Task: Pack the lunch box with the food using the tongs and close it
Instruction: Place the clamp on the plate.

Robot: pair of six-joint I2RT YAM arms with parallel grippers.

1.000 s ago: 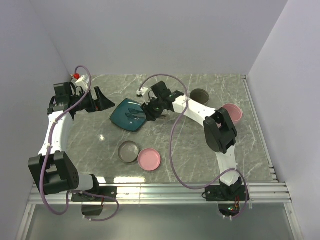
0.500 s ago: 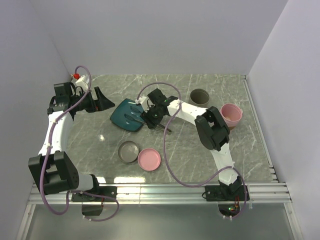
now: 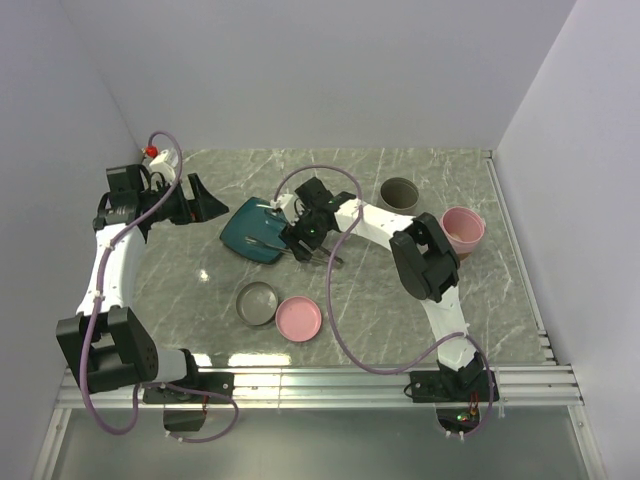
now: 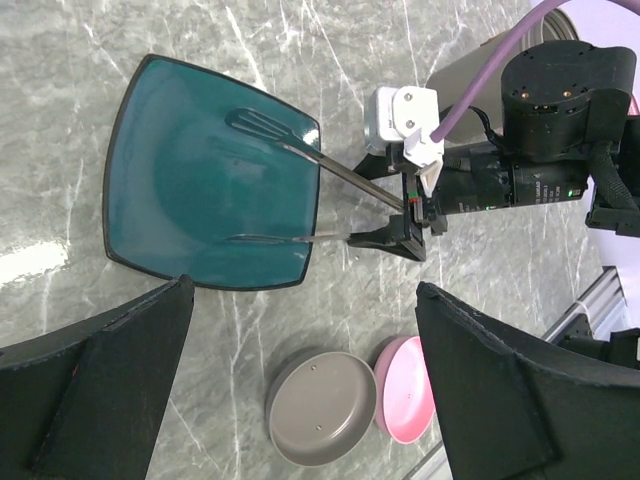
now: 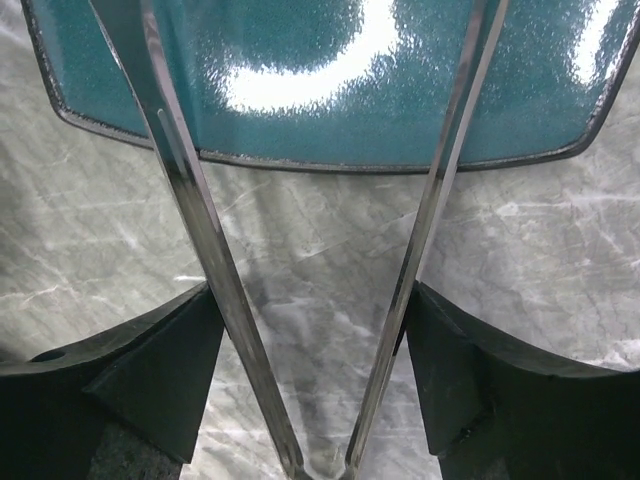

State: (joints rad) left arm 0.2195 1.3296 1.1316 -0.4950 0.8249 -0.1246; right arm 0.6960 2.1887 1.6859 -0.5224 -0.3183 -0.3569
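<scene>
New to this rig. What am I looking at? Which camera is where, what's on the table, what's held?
Two robot arms are bolted at the near edge of a marble table. One picture looks down from above and behind them. The other two come from a camera on each wrist, so the black wedges at their edges are that arm's own fingers. The right end effector grips thin silver tongs, whose tips are spread over a teal square plate. The left end effector is open and holds nothing. Also on the table: a grey dish beside a pink dish, a grey cup and a pink cup.
</scene>
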